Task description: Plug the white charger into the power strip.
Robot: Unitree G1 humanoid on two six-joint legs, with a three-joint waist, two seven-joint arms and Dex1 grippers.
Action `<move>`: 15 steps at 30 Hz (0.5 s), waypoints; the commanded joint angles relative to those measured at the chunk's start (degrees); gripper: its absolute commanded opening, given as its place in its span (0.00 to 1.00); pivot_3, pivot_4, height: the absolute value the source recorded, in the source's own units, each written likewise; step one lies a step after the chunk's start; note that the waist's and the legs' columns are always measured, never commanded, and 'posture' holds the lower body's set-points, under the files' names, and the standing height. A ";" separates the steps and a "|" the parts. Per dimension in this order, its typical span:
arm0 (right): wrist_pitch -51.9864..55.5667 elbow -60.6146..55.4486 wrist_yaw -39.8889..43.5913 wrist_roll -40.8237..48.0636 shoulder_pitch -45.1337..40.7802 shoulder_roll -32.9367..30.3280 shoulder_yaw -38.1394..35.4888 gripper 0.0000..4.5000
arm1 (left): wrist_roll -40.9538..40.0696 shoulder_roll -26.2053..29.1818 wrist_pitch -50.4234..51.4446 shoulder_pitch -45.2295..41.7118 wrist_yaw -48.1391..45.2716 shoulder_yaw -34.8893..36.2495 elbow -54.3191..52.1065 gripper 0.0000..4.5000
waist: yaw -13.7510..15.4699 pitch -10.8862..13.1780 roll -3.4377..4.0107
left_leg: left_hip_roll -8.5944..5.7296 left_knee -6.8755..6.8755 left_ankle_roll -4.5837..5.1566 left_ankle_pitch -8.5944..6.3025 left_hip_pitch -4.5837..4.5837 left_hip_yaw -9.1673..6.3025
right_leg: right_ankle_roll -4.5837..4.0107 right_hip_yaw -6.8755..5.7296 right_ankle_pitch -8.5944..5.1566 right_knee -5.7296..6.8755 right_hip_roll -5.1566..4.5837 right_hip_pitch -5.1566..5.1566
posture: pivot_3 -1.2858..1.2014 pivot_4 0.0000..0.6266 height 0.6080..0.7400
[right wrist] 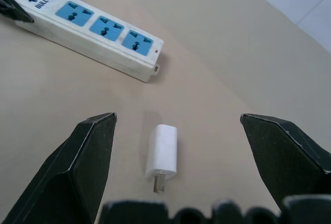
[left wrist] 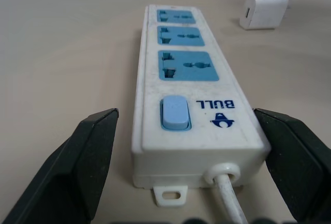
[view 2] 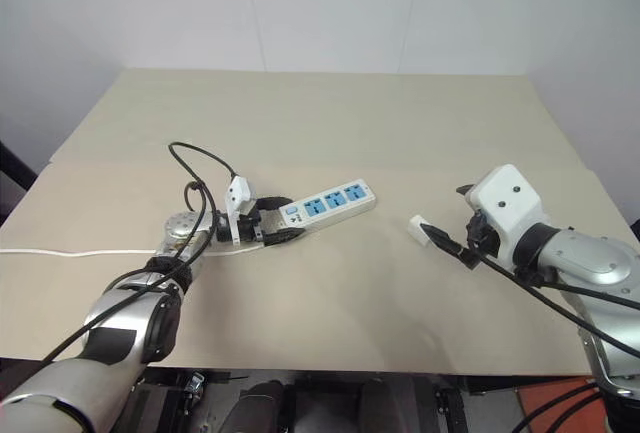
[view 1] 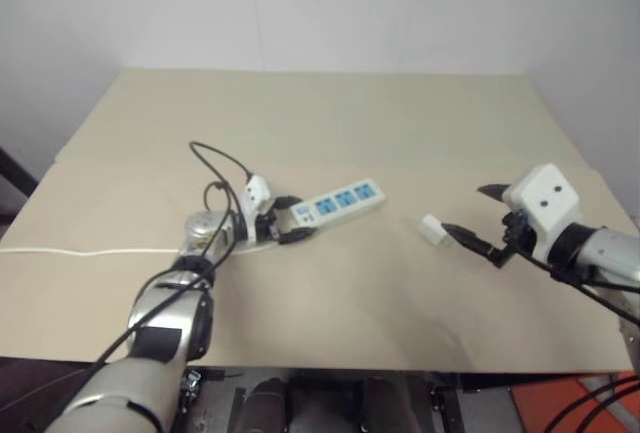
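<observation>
The power strip (view 1: 338, 201) is a long white bar with three blue sockets, lying at a slant near the middle of the table. My left gripper (left wrist: 184, 113) is open, its black fingers standing on either side of the strip's switch end without touching it. The white charger (right wrist: 163, 151) lies on its side on the table, to the right of the strip, prongs toward my right gripper. My right gripper (right wrist: 178, 116) is open well above the charger, with the fingers (right wrist: 88, 162) spread wider than it and nothing held.
The strip's thin white cord (view 1: 60, 250) runs left across the beige table (view 1: 330, 113) to its left edge. Black cables (view 1: 215, 163) loop above my left wrist. A white wall stands behind the far edge.
</observation>
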 commanded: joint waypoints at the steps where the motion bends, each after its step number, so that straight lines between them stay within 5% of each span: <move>1: -0.05 -0.67 -0.68 -0.05 -0.99 -0.43 -1.08 1.00 | 0.23 -0.63 -1.26 -0.34 1.12 1.31 -0.33 1.00 | 0.00 0.00 0.00 | 0.00 0.00 0.00 0.00 0.00 0.00 | 0.00 0.00 0.00 0.00 0.00 0.00 | 0.52 0.24 1.00; 11: -0.92 0.73 -0.92 -1.20 -1.76 -0.51 0.33 1.00 | 0.88 -1.12 -1.75 0.81 0.86 1.75 -0.34 1.00 | -0.06 0.00 0.00 | 0.00 0.00 0.00 0.00 0.00 0.00 | 0.00 0.00 0.00 0.01 0.00 0.00 | 0.52 0.24 1.00; 15: -1.06 1.51 -0.99 -1.29 -2.85 -0.48 1.06 1.00 | 1.84 -1.00 -1.71 1.33 0.73 1.35 -0.32 0.74 | -0.06 -0.01 0.01 | -0.01 0.00 0.00 0.00 0.03 0.00 | 0.00 0.00 0.00 0.02 0.00 0.02 | 0.52 0.24 1.00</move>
